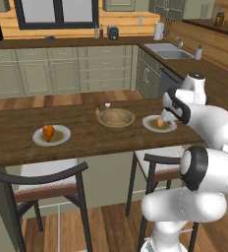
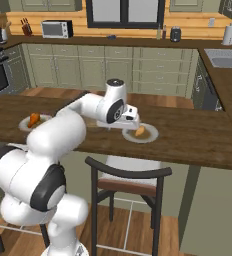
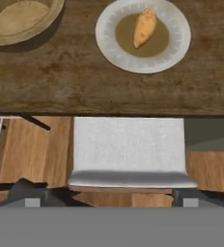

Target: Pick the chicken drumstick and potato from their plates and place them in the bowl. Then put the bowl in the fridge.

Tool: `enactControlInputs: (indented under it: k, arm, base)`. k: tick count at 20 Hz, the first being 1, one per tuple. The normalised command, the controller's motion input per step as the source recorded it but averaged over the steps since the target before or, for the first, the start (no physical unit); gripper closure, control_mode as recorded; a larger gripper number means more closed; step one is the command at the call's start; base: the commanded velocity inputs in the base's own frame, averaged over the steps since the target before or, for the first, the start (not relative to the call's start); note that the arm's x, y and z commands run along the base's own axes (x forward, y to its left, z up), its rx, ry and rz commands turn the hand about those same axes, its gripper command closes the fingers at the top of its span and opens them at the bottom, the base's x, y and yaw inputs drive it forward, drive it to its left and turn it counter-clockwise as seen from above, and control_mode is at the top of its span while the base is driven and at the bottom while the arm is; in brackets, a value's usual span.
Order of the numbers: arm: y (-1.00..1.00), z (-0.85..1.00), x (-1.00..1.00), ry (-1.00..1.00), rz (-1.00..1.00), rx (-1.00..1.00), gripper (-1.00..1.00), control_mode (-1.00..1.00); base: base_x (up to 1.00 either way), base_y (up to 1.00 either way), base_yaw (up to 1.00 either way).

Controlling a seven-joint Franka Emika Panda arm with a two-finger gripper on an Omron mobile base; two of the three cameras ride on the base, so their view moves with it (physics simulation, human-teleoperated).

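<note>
I see the potato (image 3: pixel 145 28) lying on its plate (image 3: pixel 174 50) on the desk (image 3: pixel 61 82), with the bowl (image 1: pixel 116 118) just beside it and the chicken drumstick (image 1: pixel 48 131) on the far plate (image 1: pixel 62 139). My end effector (image 1: pixel 174 110) hangs above the desk edge; I cannot tell whether its fingers are spread.

Two dark-framed stools (image 1: pixel 47 182) with pale seats stand at the near side of the wooden counter (image 1: pixel 17 142). On the far worktop sit a microwave (image 2: pixel 57 29) and a toaster (image 2: pixel 175 34) (a sink (image 1: pixel 166 51) lies to the right).
</note>
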Motion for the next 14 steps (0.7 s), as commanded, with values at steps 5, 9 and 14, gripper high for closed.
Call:
enactControlInputs:
  k: [5, 9, 14]
  arm:
    - [-0.32, -0.27, 0.99, 0.08, -0.01, 0.01, -1.00, -1.00]
    - [-0.28, -0.28, 0.95, 0.11, 0.00, 0.03, -1.00, -1.00]
    - [-0.17, -0.30, 0.89, 0.08, 0.00, 0.02, -1.00, -1.00]
  base:
    - [0.00, 0.00, 0.00]
    - [0.00, 0.00, 0.00]
    - [0.00, 0.00, 0.00]
